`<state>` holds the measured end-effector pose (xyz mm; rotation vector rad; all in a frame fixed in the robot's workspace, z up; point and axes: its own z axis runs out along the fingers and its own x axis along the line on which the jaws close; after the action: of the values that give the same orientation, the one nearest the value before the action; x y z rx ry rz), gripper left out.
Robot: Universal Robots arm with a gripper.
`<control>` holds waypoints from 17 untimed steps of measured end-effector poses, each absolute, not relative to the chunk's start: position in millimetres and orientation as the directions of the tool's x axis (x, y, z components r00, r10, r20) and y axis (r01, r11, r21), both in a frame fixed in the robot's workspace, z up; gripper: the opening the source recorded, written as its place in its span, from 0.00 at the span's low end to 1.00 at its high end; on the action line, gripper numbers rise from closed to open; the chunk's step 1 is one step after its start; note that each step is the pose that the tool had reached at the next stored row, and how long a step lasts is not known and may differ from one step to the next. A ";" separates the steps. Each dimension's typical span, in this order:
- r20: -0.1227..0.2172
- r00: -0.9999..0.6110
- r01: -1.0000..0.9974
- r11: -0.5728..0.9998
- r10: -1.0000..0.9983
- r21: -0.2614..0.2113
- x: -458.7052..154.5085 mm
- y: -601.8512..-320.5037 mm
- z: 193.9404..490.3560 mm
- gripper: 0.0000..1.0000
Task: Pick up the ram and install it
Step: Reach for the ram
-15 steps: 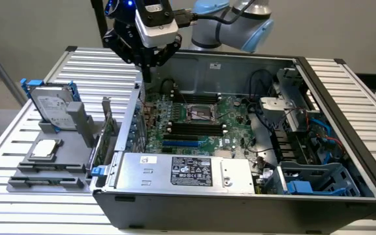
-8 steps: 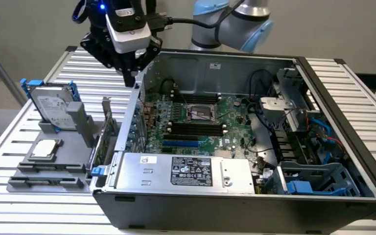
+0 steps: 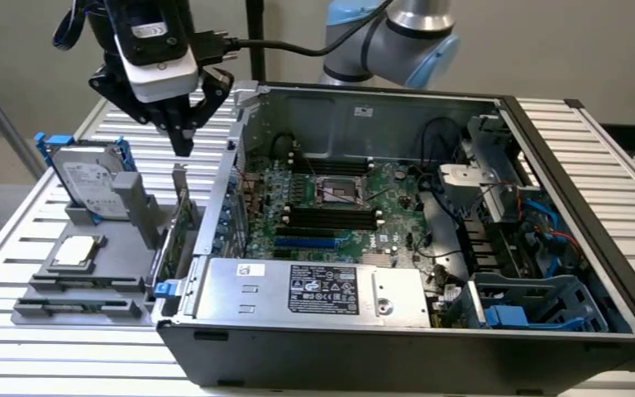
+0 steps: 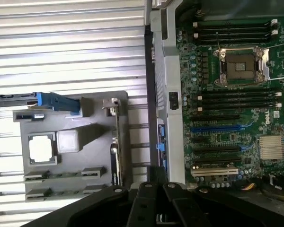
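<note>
End effector (image 3: 182, 145) closed, empty, over holder (image 3: 119, 277). We cannot pick out the ram. Risk, we judge: descending closed, fingers strike the green card (image 3: 182, 219).

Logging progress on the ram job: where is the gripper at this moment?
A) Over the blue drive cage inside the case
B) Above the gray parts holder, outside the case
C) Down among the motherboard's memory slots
B: in the exterior view the gripper hangs over the gray parts holder, to the exterior view's left of the open computer case.
</note>
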<state>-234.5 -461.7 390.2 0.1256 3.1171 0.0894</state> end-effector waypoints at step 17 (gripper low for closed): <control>-0.018 -0.997 0.080 0.995 0.081 0.058 -311.7 -475.9 380.4 0.11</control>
<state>-311.7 -475.9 380.4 0.1257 3.1172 0.0889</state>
